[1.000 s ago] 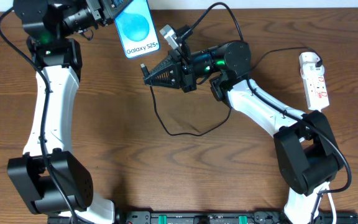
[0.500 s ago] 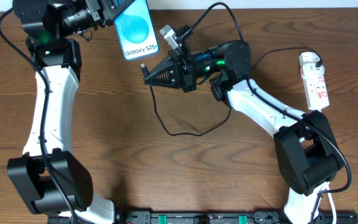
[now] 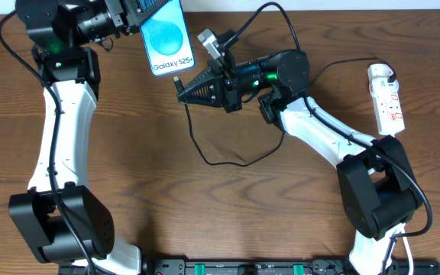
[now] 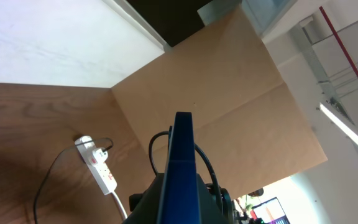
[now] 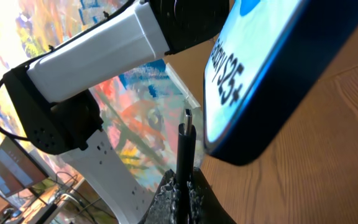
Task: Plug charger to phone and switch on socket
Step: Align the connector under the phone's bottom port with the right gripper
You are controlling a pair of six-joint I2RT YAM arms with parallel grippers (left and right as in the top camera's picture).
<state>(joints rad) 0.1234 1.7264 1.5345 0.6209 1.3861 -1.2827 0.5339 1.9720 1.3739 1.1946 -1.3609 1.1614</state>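
We note the left end effector [image 3: 138, 11] clamped on the top end of the phone [image 3: 166, 38], which is held above the surface [image 3: 243, 206] at the far edge, blue screen facing the overhead camera. The right end effector [image 3: 183, 93] is closed on the plug end of the charger [image 3: 205, 153]. The plug tip sits just beside the phone's bottom edge, not seated. The socket [image 3: 388, 99] lies at the far right, well apart from both.
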